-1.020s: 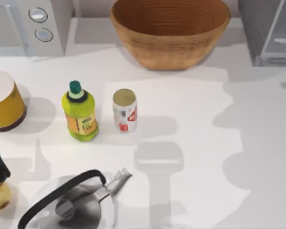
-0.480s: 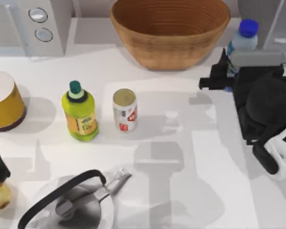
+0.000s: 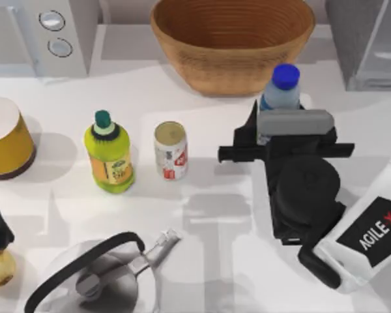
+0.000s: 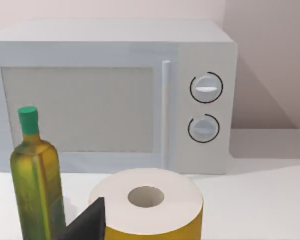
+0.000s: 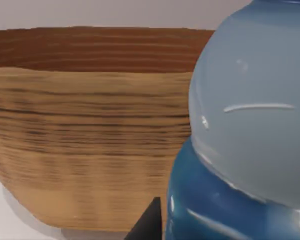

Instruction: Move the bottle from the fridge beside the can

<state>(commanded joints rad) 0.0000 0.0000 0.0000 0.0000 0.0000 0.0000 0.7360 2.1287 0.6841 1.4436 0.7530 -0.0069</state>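
Across the white worktop (image 3: 352, 130), the biggest thing is the woven basket (image 3: 232, 40) at the far edge, with the white microwave (image 3: 42, 36) at the far left corner and the grey fridge (image 3: 368, 42) at the far right corner, only partly in view. My right arm reaches in from the top view's right side, and its tool (image 3: 283, 120) is clamped around the bottle (image 3: 281, 91), which is held upright above the worktop outside the fridge, just in front of the basket's right part and well apart from the can (image 3: 171, 150); the right wrist view has the bottle (image 5: 245, 135) close up against the basket (image 5: 85, 130). A metal kettle (image 3: 104, 277) lies at the near left edge. Left of it, my left arm is parked at the left edge, and I cannot tell the state of its tool. A yellow cylinder (image 3: 6, 137) with a white top stands on the left, and a yellow-green bottle (image 3: 109, 153) stands just beside the can, on its left. Smallest, the can stands upright near the middle of the worktop.
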